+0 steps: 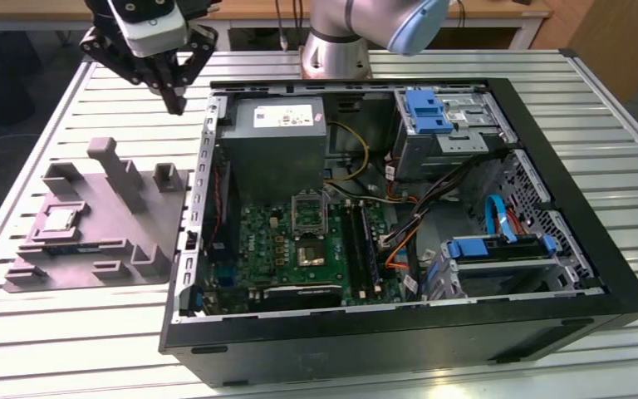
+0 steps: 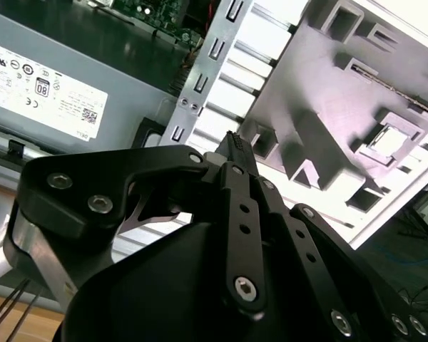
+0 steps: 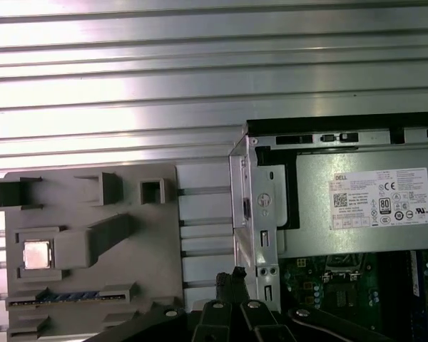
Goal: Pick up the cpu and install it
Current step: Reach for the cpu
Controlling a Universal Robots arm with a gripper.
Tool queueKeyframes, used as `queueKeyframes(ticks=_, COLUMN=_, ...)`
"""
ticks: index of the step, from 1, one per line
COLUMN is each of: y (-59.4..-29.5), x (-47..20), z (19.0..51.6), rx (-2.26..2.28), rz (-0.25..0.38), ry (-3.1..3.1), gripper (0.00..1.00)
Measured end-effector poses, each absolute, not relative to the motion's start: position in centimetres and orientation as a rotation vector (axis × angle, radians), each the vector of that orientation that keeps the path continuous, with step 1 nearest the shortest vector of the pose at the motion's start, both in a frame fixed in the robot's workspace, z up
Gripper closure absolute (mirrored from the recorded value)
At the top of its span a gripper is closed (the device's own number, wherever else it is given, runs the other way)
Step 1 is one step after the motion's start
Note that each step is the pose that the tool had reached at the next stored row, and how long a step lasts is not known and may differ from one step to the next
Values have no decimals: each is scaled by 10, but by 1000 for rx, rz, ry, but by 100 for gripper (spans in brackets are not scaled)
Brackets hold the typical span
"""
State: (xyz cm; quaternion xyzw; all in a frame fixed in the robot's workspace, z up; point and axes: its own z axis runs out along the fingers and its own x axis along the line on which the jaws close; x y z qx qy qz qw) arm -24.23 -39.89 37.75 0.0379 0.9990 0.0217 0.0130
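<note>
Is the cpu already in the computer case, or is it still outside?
Outside. The cpu lies flat in a recess of the grey holder beside the case; the claw is apart from it.

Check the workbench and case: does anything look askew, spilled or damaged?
Nothing stands out. The cpu lies flat and square in its recess on the grey fixture, and the open computer case sits level on the slatted table; nothing spilled or broken.

Open air above the cpu (image 1: 56, 219), tall fixture posts (image 1: 120, 174) just beside it, case wall (image 1: 200, 191) well apart
</note>
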Motion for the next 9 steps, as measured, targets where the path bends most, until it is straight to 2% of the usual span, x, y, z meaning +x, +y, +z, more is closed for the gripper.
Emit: queueKeyframes(ticks=9, y=-399, x=-250, z=377, rx=118, rz=68, ry=3113, gripper=89)
